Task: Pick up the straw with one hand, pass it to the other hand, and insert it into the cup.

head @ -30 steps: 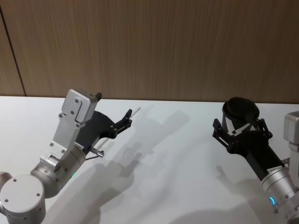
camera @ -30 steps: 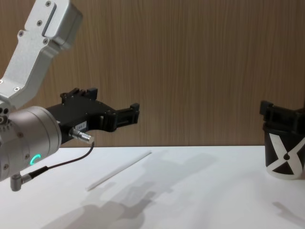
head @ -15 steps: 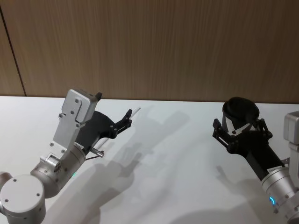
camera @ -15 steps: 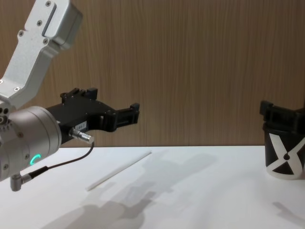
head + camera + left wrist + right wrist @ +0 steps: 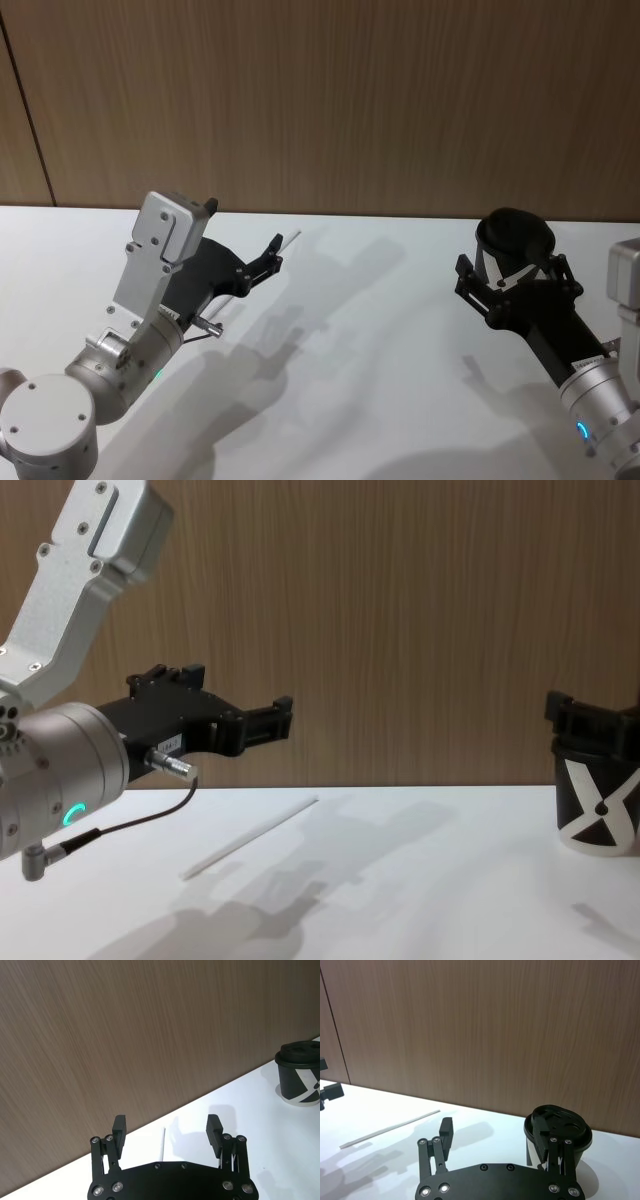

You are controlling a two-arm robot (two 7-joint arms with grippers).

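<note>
Straw (image 5: 250, 837): lies below left gripper (image 5: 166, 1124), lengthwise between its jaws
Jaws: apart; right gripper (image 5: 492, 1130) likewise, at cup (image 5: 559, 1127)

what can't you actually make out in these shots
- Head view: most of the straw, hidden behind the left gripper.
- Chest view: the top of the cup, covered by the right gripper.
- Left wrist view: the straw's near end, behind the left gripper's body.
</note>
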